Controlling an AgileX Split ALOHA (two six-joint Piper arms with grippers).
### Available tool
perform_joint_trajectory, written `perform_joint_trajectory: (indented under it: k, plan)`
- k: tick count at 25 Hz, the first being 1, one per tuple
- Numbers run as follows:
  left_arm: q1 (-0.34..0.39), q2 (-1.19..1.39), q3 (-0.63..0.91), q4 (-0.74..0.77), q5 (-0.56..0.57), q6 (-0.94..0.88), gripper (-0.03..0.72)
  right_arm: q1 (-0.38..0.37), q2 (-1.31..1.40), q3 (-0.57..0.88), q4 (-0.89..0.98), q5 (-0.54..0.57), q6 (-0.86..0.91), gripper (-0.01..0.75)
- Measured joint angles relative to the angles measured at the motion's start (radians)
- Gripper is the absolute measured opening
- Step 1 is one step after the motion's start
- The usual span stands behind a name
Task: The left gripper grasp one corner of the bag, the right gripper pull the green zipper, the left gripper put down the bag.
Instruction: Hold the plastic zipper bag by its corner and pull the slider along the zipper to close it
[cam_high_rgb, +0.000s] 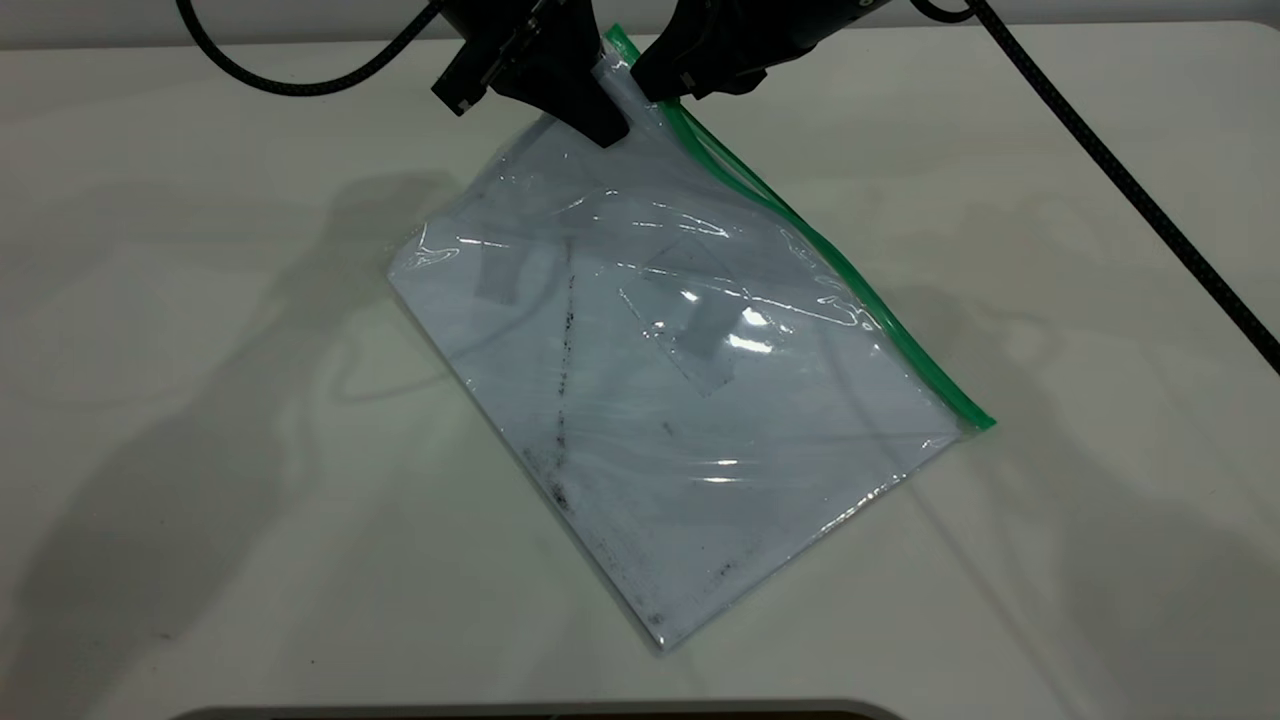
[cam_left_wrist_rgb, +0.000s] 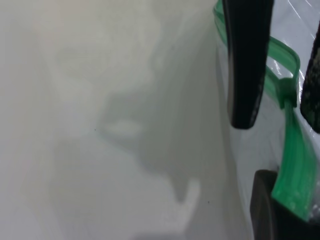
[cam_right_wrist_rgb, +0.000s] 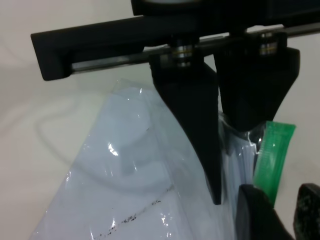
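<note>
The clear bag (cam_high_rgb: 680, 400) with white paper and a dark streak hangs tilted, its low end resting on the table. The green zipper (cam_high_rgb: 860, 290) runs along its right edge. My left gripper (cam_high_rgb: 612, 125), with wedge jaws, is shut on the raised corner of the bag (cam_high_rgb: 620, 42); the green strip end (cam_left_wrist_rgb: 292, 165) runs into its jaws. My right gripper (cam_high_rgb: 665, 90) is open right beside it, its fingers (cam_right_wrist_rgb: 260, 215) straddling the green strip (cam_right_wrist_rgb: 272, 155). The small slider tab (cam_left_wrist_rgb: 286, 91) sits between the right gripper's fingertips, apart from both.
The white table (cam_high_rgb: 200, 400) lies around the bag. A braided cable (cam_high_rgb: 1150, 210) crosses the table's right side and another cable (cam_high_rgb: 300, 85) loops at the back left. A dark edge (cam_high_rgb: 540, 712) shows at the front.
</note>
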Motion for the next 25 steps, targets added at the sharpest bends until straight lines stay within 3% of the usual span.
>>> perform_joint_trajectory:
  k: [20,25]
  plan:
    - [0.0,0.001,0.0,0.0,0.0,0.004,0.054,0.0,0.0,0.013,0.0,0.034,0.033,0.232]
    - [0.0,0.001,0.0,0.0,0.0,0.004,0.054,0.0,0.0,0.013,0.0,0.032,0.033,0.088]
